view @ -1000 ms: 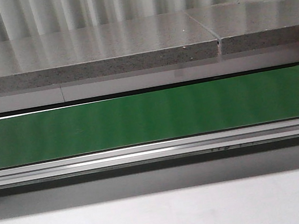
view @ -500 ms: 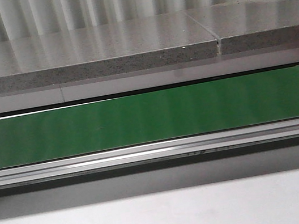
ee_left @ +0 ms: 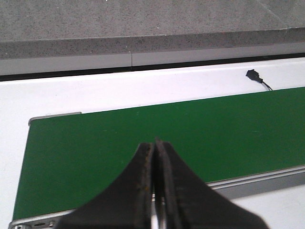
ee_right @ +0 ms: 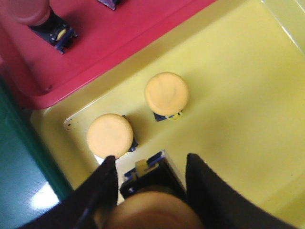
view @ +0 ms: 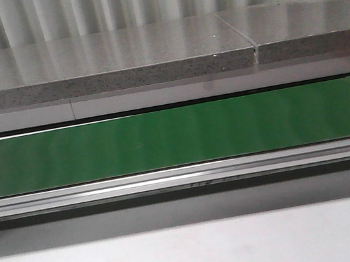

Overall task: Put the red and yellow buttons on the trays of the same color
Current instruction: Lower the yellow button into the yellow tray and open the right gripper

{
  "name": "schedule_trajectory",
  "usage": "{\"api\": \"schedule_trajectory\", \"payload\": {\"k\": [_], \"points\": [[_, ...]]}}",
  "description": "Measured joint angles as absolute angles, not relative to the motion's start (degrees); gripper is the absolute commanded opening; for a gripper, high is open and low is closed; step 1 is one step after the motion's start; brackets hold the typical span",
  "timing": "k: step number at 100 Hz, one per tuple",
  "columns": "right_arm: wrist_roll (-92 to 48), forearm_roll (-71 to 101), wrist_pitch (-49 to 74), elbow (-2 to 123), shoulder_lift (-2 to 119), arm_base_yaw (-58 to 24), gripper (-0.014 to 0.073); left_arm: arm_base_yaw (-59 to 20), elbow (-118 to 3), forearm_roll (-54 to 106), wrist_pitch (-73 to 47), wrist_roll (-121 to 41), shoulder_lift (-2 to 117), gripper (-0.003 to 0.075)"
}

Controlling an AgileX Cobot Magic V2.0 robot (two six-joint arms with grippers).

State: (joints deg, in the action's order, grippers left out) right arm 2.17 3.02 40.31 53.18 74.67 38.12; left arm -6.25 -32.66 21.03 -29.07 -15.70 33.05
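Change from a second ago: a dark shape at the upper right corner of the front view is gone; a small mark on the conveyor's front rail [view: 189, 176] sits further left than before.
Front view: green conveyor belt [view: 163, 138] crosses mid-frame, with a grey stone ledge [view: 103, 65] above it; neither arm shows here.
Left gripper [ee_left: 155, 145]: lower centre of its wrist view, dark fingers pressed together with nothing between them, above the green belt [ee_left: 143, 143].
Right gripper [ee_right: 150, 164]: bottom of its wrist view, fingers spread either side of a yellow button [ee_right: 151, 210]; whether the pads touch it cannot be told.
Button's axis: long axis runs up the frame, yellow cap at the bottom edge, dark base [ee_right: 148, 175] pointing up toward the tray floor.
Yellow tray [ee_right: 233, 109]: fills the centre and right; two more yellow buttons [ee_right: 166, 93] [ee_right: 109, 135] stand on it, caps facing the camera.
Red tray [ee_right: 119, 33]: upper left, touching the yellow tray's rim, carrying a red button [ee_right: 35, 14].
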Motion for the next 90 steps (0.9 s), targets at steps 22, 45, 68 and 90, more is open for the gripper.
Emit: {"api": "schedule_trajectory", "payload": {"k": [22, 45, 68, 90], "points": [[2.76, 3.02, 34.88, 47.74, 74.67, 38.89, 0.0046, -6.25, -32.66, 21.03, -29.07, -15.70, 33.05, -0.0020], [4.89, 3.02, 32.49, 46.89, 74.67, 42.23, 0.0046, -6.25, -32.66, 21.03, -29.07, -15.70, 33.05, -0.0020], [5.36, 3.02, 30.26, 46.89, 77.37, 42.56, 0.0046, -6.25, -32.66, 21.03, -29.07, -15.70, 33.05, -0.0020], [5.36, 2.97, 29.40, 46.89, 82.80, 42.70, 0.0046, -6.25, -32.66, 21.03, -29.07, -15.70, 33.05, -0.0020]]}}
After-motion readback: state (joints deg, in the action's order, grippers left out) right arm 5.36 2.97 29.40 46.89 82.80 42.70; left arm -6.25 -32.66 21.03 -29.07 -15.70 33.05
